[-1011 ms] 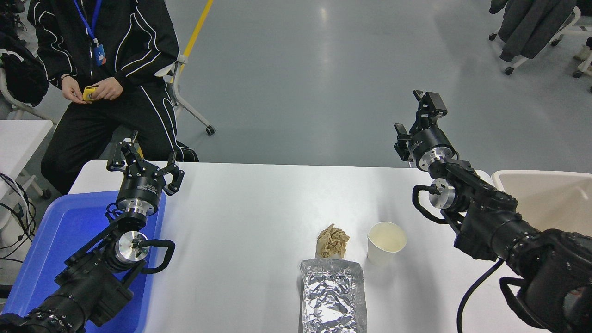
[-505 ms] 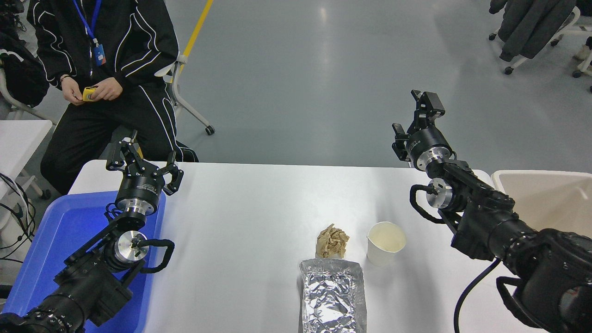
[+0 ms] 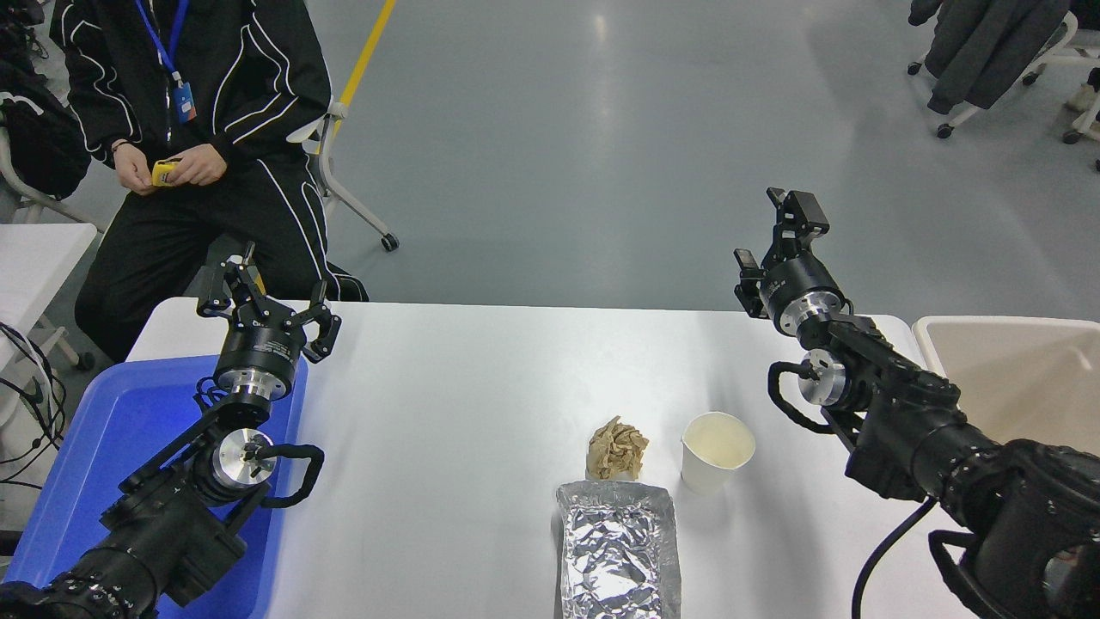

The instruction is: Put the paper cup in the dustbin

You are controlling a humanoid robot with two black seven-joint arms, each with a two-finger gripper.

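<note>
The white paper cup (image 3: pixel 716 450) stands upright on the white table (image 3: pixel 464 404), right of centre, cream inside showing. The beige dustbin (image 3: pixel 1014 370) stands at the table's right edge, partly hidden by my right arm. My right gripper (image 3: pixel 772 238) is open and empty, raised over the table's far right edge, well behind and above the cup. My left gripper (image 3: pixel 265 297) is open and parked at the far left over the blue tray.
A crumpled brown paper ball (image 3: pixel 617 449) lies just left of the cup. A foil tray (image 3: pixel 619 550) lies in front of it. A blue plastic tray (image 3: pixel 129 447) lies under my left arm. A person (image 3: pixel 189 129) sits at the far left holding a yellow object.
My right gripper has dropped a little lower and shifted slightly right. The cup, ball, foil tray and left arm have not moved.
</note>
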